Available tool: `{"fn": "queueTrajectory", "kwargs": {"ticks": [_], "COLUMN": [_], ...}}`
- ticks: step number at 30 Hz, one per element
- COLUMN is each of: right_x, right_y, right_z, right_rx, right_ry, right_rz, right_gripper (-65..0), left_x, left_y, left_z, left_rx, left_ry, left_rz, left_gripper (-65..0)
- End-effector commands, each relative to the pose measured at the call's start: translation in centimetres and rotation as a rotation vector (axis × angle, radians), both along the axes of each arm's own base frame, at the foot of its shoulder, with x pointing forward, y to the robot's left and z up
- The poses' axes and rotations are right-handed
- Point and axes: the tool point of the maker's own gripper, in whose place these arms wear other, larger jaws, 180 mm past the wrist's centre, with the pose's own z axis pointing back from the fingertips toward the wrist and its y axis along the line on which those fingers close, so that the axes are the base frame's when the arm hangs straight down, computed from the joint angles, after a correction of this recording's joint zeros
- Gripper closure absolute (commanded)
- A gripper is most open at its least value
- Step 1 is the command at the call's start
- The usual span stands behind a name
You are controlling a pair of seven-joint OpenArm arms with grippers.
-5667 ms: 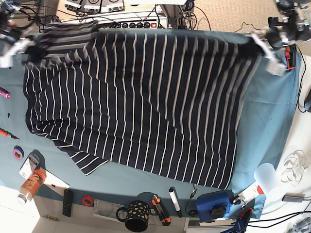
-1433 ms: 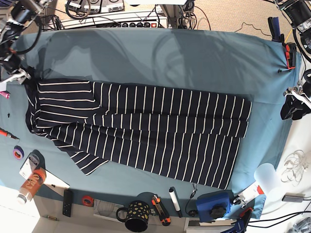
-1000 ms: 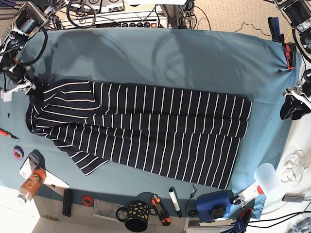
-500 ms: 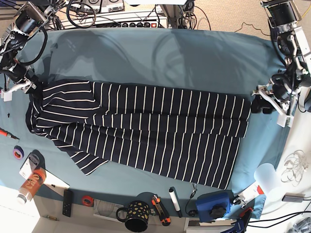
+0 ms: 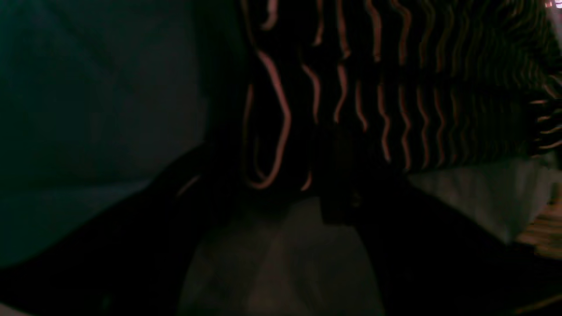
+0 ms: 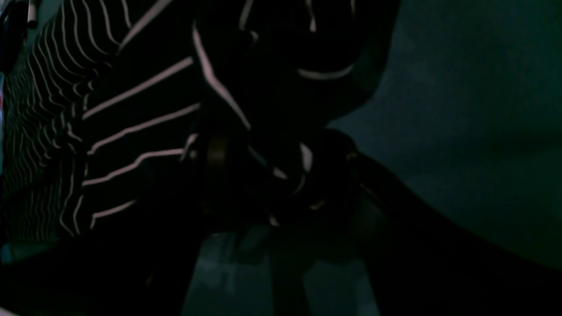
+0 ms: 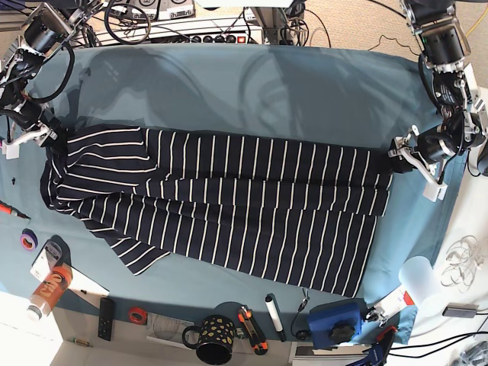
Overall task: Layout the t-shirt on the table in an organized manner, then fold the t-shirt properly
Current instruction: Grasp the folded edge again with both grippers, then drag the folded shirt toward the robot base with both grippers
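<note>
The t-shirt [image 7: 229, 198], dark navy with thin white stripes, lies on the teal table [image 7: 252, 84] with its far part folded over toward the front. My right gripper [image 7: 52, 139] sits at the shirt's upper left corner. In the right wrist view the striped fabric [image 6: 131, 109] bunches between the fingers of the right gripper [image 6: 272, 175], which is part open. My left gripper [image 7: 398, 156] is at the shirt's upper right corner. In the left wrist view the left gripper [image 5: 272, 193] stands open, and the shirt's folded edge [image 5: 395, 87] reaches between its jaws.
Along the front edge stand a black dotted mug [image 7: 213, 339], a blue box [image 7: 335, 320], a remote [image 7: 107, 319], tape rolls [image 7: 137, 314] and an orange bottle [image 7: 49, 290]. A white cup [image 7: 418, 274] is at the front right. Power strips and cables [image 7: 213, 34] line the back.
My left arm has swung in from the table's right edge to the shirt's upper right corner. The right gripper has opened at the upper left corner and stayed there.
</note>
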Motion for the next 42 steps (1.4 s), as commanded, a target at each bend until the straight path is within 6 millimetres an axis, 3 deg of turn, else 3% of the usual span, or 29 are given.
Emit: {"fn": "queueTrajectory", "kwargs": {"ticks": [1,4,5,8,10,15,25,33,38,42], "right_x": [1.0,1.0,1.0,1.0,1.0,0.3,-3.0,-6.3,-9.3,-11.0], "right_y": [-1.2,-1.2,-1.2,-1.3,-1.3,-1.8,-3.3,-4.2,-4.1,-3.8], "right_z": [2.1,2.2,2.2,2.2,2.2,2.2,3.8,3.5,2.0,1.5], "right_rx": [-0.031,-0.032,-0.032,-0.032,-0.032,-0.027,0.008,0.001,0.011,0.032], "right_ry": [-0.058,-0.061,-0.061,-0.06,-0.06,-0.042,-0.011,0.049,0.122,0.146], "right_rz": [-0.007,-0.009,-0.009,-0.009,-0.009,-0.02,-0.027,-0.016,-0.015,-0.014], "right_gripper": [-27.5,-26.3,-21.5,-1.4,0.0,0.0,0.0,0.0,0.0,0.0], "left_x": [0.6,0.0,-0.1,0.0,-0.2,-1.5,-3.7,-7.7,-10.5,-12.4], "left_y": [0.6,0.6,0.5,0.4,0.4,0.0,1.6,1.4,1.2,2.4], "left_z": [0.7,-0.3,-0.4,-0.4,-0.5,-1.2,-1.0,-1.0,-0.4,0.1], "left_rx": [0.001,-0.011,-0.012,-0.016,-0.016,-0.01,-0.016,0.066,0.128,0.163], "left_ry": [-0.02,0.021,0.025,0.024,0.035,0.11,0.139,0.154,0.148,0.152], "left_rz": [0.004,0.005,0.004,0.005,0.001,-0.044,-0.013,-0.062,-0.107,-0.084], "left_gripper": [-29.7,-27.9,-25.5,-11.5,0.0,0.0,0.0,0.0,0.0,0.0]}}
